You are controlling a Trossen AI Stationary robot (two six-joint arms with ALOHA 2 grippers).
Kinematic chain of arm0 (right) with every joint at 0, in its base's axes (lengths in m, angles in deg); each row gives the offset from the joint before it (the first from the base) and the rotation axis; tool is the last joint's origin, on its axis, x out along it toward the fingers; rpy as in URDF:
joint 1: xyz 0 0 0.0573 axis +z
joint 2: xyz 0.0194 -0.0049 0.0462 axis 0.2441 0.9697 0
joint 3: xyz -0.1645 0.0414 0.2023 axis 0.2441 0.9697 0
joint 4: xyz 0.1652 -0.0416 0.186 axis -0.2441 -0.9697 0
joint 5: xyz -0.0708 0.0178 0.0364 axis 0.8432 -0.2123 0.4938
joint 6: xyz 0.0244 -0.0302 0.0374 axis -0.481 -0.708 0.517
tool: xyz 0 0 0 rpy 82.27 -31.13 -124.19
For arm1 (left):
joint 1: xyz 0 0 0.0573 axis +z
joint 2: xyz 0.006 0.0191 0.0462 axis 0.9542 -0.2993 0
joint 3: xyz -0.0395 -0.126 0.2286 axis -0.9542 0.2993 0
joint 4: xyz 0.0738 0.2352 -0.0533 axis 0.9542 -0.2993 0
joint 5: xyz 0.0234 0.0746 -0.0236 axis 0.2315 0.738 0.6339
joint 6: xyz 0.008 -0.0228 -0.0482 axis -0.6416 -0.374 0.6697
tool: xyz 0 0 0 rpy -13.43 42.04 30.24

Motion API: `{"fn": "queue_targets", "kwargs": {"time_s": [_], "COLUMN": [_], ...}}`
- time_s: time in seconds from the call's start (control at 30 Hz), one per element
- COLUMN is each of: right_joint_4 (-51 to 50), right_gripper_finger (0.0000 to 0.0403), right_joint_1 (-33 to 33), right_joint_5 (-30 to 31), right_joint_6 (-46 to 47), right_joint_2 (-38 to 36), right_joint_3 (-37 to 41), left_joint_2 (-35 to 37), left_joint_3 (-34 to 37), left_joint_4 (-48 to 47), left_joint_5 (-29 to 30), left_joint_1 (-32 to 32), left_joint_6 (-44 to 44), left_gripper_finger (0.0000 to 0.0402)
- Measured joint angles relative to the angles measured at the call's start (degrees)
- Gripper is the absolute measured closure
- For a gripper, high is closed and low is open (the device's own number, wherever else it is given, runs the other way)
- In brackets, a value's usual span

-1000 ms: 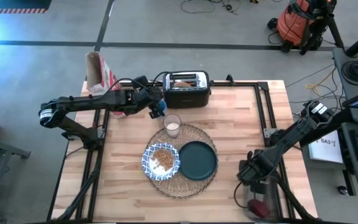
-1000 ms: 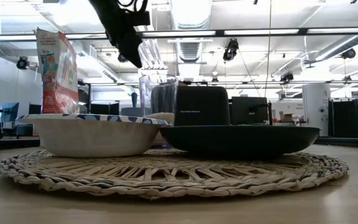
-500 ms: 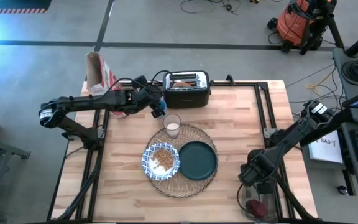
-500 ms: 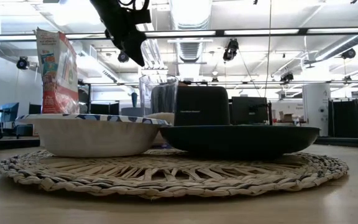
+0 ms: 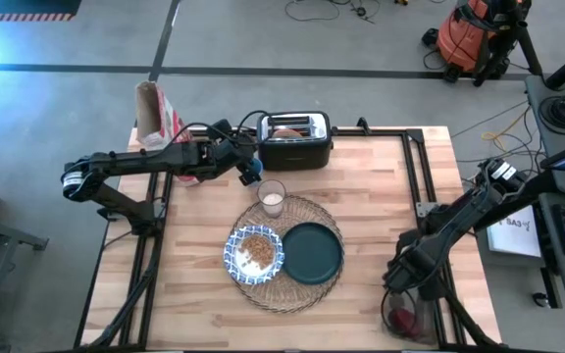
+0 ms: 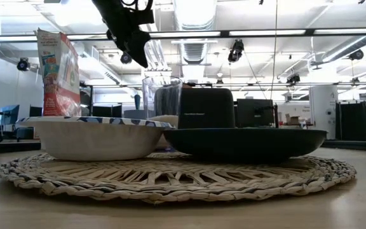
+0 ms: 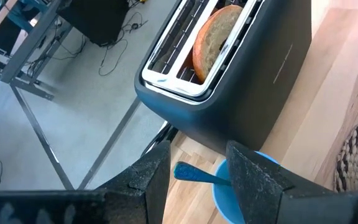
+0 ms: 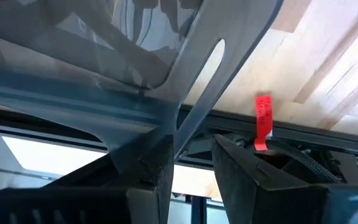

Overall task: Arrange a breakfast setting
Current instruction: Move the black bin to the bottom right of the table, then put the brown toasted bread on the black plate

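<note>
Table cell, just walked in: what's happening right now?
A breakfast setting is partly laid. On the woven placemat sit the patterned bowl of cereal, the empty teal plate and a glass of milk. The left gripper hovers open over a small blue cup holding a blue utensil, beside the toaster. The right gripper, over the table's right side, is partly open and empty by a clear container.
</note>
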Motion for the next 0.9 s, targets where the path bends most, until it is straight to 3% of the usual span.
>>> {"fn": "queue_targets", "kwargs": {"time_s": [0.1,0.33,0.63,0.9], "right_joint_4": [-3.5,-11.7,1.0,10.6], "right_gripper_finger": [0.0304,0.0317,0.0306,0.0229], "right_joint_1": [0.0,-0.1,-0.1,1.8], "right_joint_5": [0.0,-3.0,4.5,4.4], "right_joint_6": [0.3,12.1,41.7,48.0], "right_joint_2": [0.0,-0.1,-0.2,-0.1], "right_joint_3": [-1.3,-10.1,-13.6,-13.1], "left_joint_2": [0.0,0.0,0.0,0.0], "left_joint_3": [0.0,0.0,0.0,0.0], "left_joint_4": [0.0,-0.1,-0.3,-4.0], "left_joint_5": [0.0,-0.1,-0.1,-0.2], "left_joint_1": [0.0,0.0,0.0,0.0], "left_joint_6": [0.0,0.2,1.2,1.8], "left_gripper_finger": [0.026,0.026,0.026,0.026]}}
